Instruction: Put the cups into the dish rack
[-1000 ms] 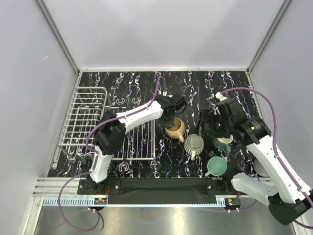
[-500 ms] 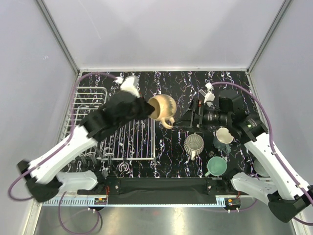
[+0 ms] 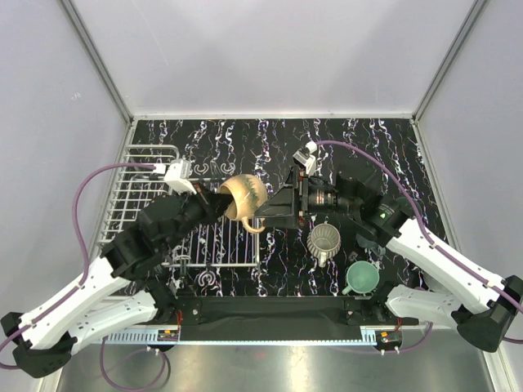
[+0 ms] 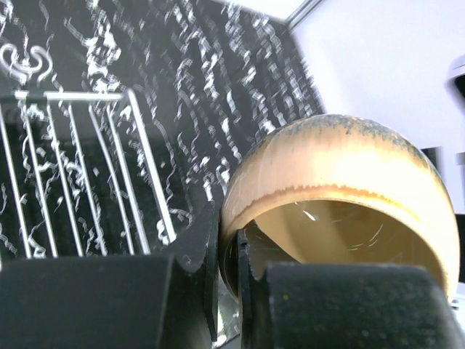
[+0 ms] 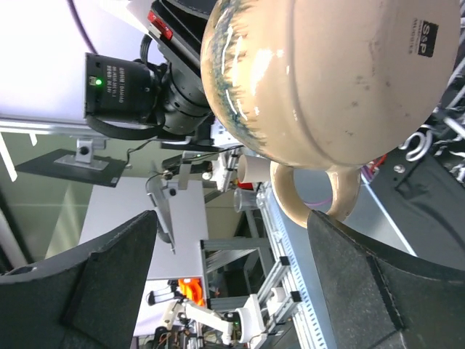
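— Black marbled table [image 3: 384, 139], white walls [image 3: 270, 57] round it. What sits nearest the arm bases?
— That's the mint cup [image 3: 362, 278], upright by the right base. Just beyond it stands the ribbed cup [image 3: 325, 241], also upright. They are apart from each other and well away from the rack [image 3: 151, 149].
— And the tan cup [image 3: 243, 196]?
— Further back, off the table. It's held by the left gripper [image 3: 219, 200], pinched onto its rim with one finger inside and one outside, as the left wrist view shows plainly. It lies on its side, mouth toward the left arm, handle [image 5: 316, 193] sticking out level toward the table's front edge, roughly over the right edge of the rack's flat grid [image 3: 221, 241].
— What about the right gripper [image 3: 278, 204]?
— Spread wide, holding nothing, with its fingers [image 5: 109, 283] either side, just short of the cup's base. I'd judge a handover or re-grip is being set up.
— What could go wrong?
— A rim pinch is a thin hold on a round, glazed cup. A nudge from the right fingers could twist it loose onto the wires or table. If the right closes on the curved belly, the cup may squirt out. The left letting go before the right is firm would drop it too. The wrists are close, so they could clash.
— Furthest back?
— The rack's raised basket [image 3: 139, 184], far left
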### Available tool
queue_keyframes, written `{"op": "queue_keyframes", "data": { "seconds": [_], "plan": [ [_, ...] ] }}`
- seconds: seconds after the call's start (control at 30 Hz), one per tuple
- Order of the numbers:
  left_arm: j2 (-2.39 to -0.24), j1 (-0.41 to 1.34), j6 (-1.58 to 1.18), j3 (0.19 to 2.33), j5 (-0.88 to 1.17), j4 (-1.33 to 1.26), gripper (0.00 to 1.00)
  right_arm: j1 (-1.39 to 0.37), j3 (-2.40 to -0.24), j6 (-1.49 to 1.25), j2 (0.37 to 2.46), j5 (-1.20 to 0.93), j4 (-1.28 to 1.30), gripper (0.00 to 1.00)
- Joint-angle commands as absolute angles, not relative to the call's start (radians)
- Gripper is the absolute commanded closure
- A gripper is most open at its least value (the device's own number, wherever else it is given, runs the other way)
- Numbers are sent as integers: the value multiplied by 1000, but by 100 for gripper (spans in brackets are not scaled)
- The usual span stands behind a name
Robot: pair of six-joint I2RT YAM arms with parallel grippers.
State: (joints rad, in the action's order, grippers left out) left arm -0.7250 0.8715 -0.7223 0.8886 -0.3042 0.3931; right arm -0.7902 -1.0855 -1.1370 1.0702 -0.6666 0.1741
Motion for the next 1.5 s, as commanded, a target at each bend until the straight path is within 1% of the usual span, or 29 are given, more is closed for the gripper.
{"op": "queue_keyframes", "data": {
  "seconds": [0.0,0.23,0.4,0.5,0.63,0.77,0.9,0.97,1.13,1.17,1.27,1.37,1.47],
  "plan": [
    [-660,874,-747,907,-334,107,100,-824,-1080,-1204,1072,-637,44,9],
    [-634,874,-750,914,-337,80,100,-844,-1075,-1200,1068,-612,66,11],
    [-617,874,-732,936,-356,94,100,-844,-1164,-1082,1026,-528,288,10],
    [-595,874,-736,928,-368,86,100,-845,-1161,-1065,1006,-495,324,11],
    [-594,874,-752,916,-347,48,100,-847,-1097,-1114,1029,-546,221,11],
    [-609,874,-772,920,-325,28,100,-854,-1094,-1126,1058,-569,167,12],
    [-614,874,-807,896,-307,-23,100,-865,-1094,-1163,1091,-578,42,13],
    [-617,874,-815,879,-305,-47,100,-873,-1069,-1210,1097,-572,-65,16],
    [-629,874,-830,854,-296,-89,100,-885,-1049,-1264,1127,-557,-156,20],
    [-630,874,-831,851,-293,-89,100,-885,-1051,-1270,1131,-554,-166,24],
    [-635,874,-831,845,-293,-94,100,-887,-1042,-1282,1120,-522,-181,32],
    [-630,874,-830,836,-295,-98,100,-887,-1037,-1293,1114,-503,-183,35],
    [-627,874,-830,828,-290,-101,100,-887,-1023,-1322,1124,-503,-221,42]
  ]
}}
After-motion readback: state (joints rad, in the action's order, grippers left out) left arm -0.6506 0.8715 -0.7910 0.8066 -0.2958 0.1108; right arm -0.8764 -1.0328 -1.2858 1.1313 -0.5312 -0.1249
